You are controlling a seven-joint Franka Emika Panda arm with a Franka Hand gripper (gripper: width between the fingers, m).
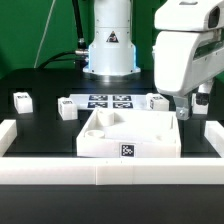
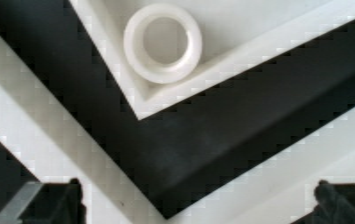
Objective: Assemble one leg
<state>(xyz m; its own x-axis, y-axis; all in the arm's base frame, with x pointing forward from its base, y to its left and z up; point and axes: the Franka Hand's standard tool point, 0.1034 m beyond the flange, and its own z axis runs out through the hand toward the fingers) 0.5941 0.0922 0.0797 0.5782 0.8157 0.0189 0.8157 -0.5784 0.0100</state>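
Note:
Three small white legs with tags show in the exterior view: one [image 1: 22,99] at the far left, one [image 1: 66,107] left of centre, one [image 1: 155,102] right of centre. The large white square panel [image 1: 128,138] lies in front of them. My gripper [image 1: 190,108] hangs over the fence's front right corner, to the right of the third leg. In the wrist view my gripper [image 2: 195,205] is open and empty, with the two fingertips [image 2: 49,200] far apart. Also in view are the panel's corner and its round hole [image 2: 163,42]. No leg shows in the wrist view.
The marker board [image 1: 108,101] lies behind the panel. A white fence [image 1: 100,172] borders the black table along the front and both sides, and it shows as a white strip in the wrist view [image 2: 49,120]. The robot's base [image 1: 110,45] stands at the back.

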